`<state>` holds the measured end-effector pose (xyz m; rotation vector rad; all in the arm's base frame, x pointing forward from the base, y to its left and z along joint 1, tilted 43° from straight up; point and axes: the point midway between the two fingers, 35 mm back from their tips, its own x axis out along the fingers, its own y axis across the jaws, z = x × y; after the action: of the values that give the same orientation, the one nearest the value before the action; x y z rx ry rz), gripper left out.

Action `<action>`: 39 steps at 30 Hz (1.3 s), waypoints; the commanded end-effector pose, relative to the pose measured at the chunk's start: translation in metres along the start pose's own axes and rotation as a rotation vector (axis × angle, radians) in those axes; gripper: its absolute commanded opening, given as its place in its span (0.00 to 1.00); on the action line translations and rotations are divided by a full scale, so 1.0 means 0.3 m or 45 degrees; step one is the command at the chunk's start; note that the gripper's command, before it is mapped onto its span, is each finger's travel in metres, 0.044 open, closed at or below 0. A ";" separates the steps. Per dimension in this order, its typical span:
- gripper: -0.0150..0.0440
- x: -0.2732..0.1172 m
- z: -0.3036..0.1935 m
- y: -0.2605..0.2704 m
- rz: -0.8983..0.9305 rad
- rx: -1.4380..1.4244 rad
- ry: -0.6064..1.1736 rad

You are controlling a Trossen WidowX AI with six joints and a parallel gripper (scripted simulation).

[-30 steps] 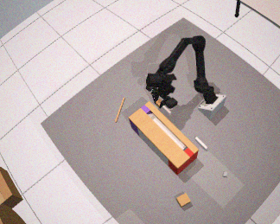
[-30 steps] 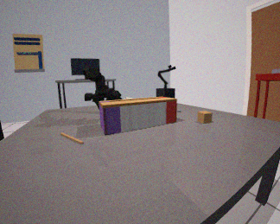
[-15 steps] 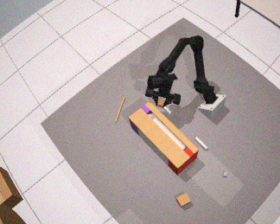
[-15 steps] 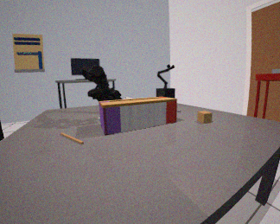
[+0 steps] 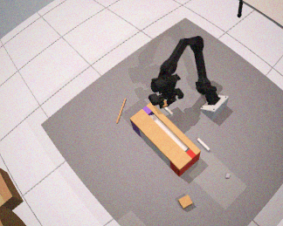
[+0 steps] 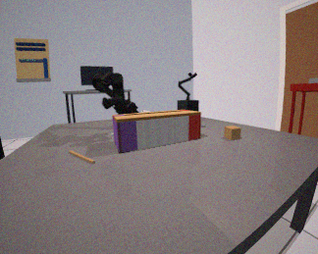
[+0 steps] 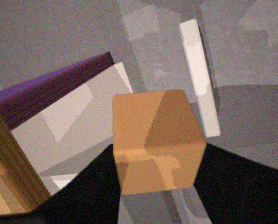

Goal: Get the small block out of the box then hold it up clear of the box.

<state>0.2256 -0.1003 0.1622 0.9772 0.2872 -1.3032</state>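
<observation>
"Here's the arm (image 5: 197,62) (image 6: 116,85), up from its pale base plate (image 5: 224,99), bent sharply at the elbow, reaching across to the box's purple end!"

"And the jaws?"

"The gripper (image 5: 165,102) (image 6: 128,108) (image 7: 150,147) is closed on the small block (image 5: 165,104) (image 7: 156,122), a black finger against either side! The block is out of the box (image 5: 154,136) (image 6: 163,133) (image 7: 57,92), whose purple end is near the jaws, the red end well apart from them."

"Count them for us!"

"One orange block in the jaws, and one tan cube (image 5: 185,202) (image 6: 233,132) well apart from them, past the red end. One thin orange stick (image 5: 120,111) (image 6: 81,156), across the purple end from the jaws. Two white bars: one (image 5: 169,111) (image 7: 200,77) near the jaws, the other (image 5: 203,144) farther off, along the box's long side. One tiny pale lump (image 5: 227,175), farther from the jaws than either bar!"

"What's hard to see?"

"From the exterior, the box hides the fingertips and the block. The top view gives only a sliver of orange among the dark fingers. The wrist view cuts off most of the box, and I can't tell how high the block is!"
</observation>
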 end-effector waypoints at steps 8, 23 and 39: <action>0.25 -0.025 -0.021 0.001 -0.018 -0.585 -0.016; 0.25 -0.058 -0.048 -0.005 -0.052 -1.414 -0.033; 0.25 -0.097 -0.070 -0.008 -0.101 -2.301 -0.051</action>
<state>0.2207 -0.0676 0.1664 -0.5047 1.1410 -0.6895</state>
